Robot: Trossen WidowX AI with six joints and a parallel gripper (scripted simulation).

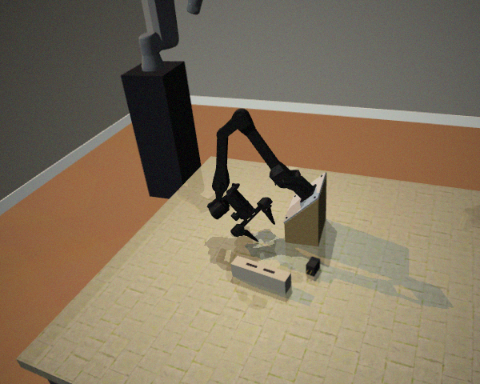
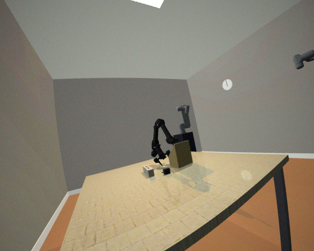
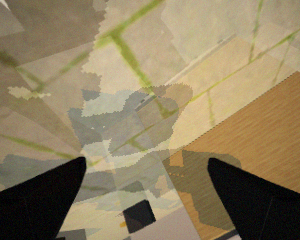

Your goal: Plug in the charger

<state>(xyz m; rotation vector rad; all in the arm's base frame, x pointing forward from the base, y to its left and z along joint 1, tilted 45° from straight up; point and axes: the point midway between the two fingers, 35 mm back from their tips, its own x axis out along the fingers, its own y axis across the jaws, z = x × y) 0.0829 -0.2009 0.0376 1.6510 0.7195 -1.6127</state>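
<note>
The black charger lies on the table, its gold prongs visible low on one side in the top view. The light grey power strip stands beside it, to its left in the top and exterior views, with two dark outlet slots in its top. The strip cannot be made out clearly in the wrist view. My gripper is open and empty. It hangs tilted above the table, behind the strip in the top view. The charger shows beyond the fingertips, low between the fingers in the wrist view.
The wooden wedge base carries my arm and stands close behind the charger, at the right of the wrist view. A black pedestal with another grey arm stands beyond the table's far edge.
</note>
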